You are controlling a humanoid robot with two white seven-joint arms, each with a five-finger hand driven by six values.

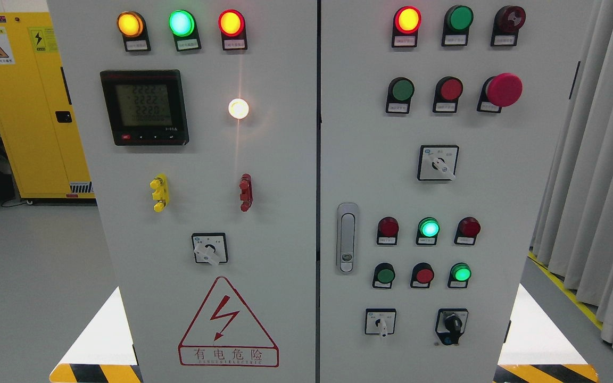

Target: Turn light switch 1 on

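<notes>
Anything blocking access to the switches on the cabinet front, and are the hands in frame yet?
Nothing visible stands in front of the grey electrical cabinet; its white rotary selector switches and its black knob switch are all uncovered. Neither robot hand is in view. The labels are too small to tell which is switch 1.
</notes>
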